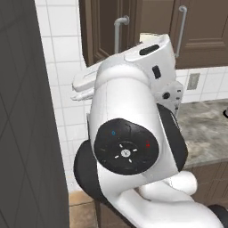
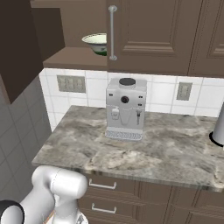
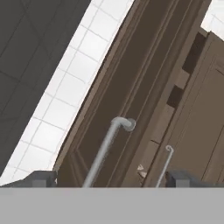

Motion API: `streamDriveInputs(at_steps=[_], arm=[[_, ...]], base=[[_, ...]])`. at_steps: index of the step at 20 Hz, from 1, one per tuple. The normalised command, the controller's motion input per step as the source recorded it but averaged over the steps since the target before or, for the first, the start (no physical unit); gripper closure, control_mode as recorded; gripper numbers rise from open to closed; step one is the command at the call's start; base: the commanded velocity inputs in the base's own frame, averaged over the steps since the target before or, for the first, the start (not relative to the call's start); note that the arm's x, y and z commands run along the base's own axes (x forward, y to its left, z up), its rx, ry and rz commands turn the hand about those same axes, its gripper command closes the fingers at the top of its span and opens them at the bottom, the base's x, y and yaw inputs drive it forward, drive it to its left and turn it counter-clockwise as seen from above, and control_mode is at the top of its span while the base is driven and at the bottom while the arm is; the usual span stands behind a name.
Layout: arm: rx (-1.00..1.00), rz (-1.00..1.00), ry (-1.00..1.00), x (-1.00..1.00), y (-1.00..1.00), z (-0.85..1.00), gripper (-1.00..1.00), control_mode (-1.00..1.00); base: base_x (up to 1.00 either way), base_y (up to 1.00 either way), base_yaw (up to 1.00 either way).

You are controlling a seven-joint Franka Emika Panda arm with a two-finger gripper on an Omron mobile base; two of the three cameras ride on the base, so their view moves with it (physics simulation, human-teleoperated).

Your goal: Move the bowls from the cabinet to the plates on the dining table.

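Looking along my gripper (image 3: 109, 178) at the cabinet (image 3: 175, 87): the fingertips (image 3: 41, 178) stand spread wide at the bottom of the hand view, nothing between them, nothing held. Between and beyond them runs the silver bar handle (image 3: 105, 148) of the open cabinet door (image 3: 127, 87), not touched. A second, thinner handle (image 3: 164, 168) shows further in, on the neighbouring door.

Right base view: the left compartment is open, and the cream-white bowl (image 2: 97, 43) with greenish inside sits on its shelf (image 2: 74, 57), partly hidden behind the edge of the closed door (image 2: 151, 30) and its bar handle (image 2: 112, 33). Can't tell whether a second bowl is in there.

Below the cabinet: white tiled backsplash (image 2: 162, 94) with two wall outlets (image 2: 71, 84), mottled stone counter (image 2: 144, 148), silver coffee machine (image 2: 126, 109) standing against the wall right under the closed door. A grey cylindrical thing (image 2: 218, 127) sits at the counter's right edge, cut off. Brown drawers (image 2: 109, 192) under the counter.

Left base view: my own arm (image 1: 129, 133) blocks most of the picture; the open door (image 1: 104, 31) and its handle (image 1: 118, 33) stick up behind it. A dark grey panel (image 1: 26, 116) fills the left side.
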Motion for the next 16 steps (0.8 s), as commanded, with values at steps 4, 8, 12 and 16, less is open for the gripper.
streamDriveInputs(at_steps=[4,8,12,16], arm=[[0.26,0.13,0.01,0.00,-0.52,0.00,-1.00,-1.00],[0.22,0.15,0.01,0.00,-0.51,0.00,-1.00,-1.00],[0.21,0.19,0.06,0.01,-0.43,0.00,-1.00,-1.00],[0.17,0.25,0.07,0.04,-0.31,0.00,-1.00,-1.00]], base=[[0.00,0.00,0.00],[0.00,0.00,0.00],[0.00,0.00,0.00],[0.00,0.00,0.00]])
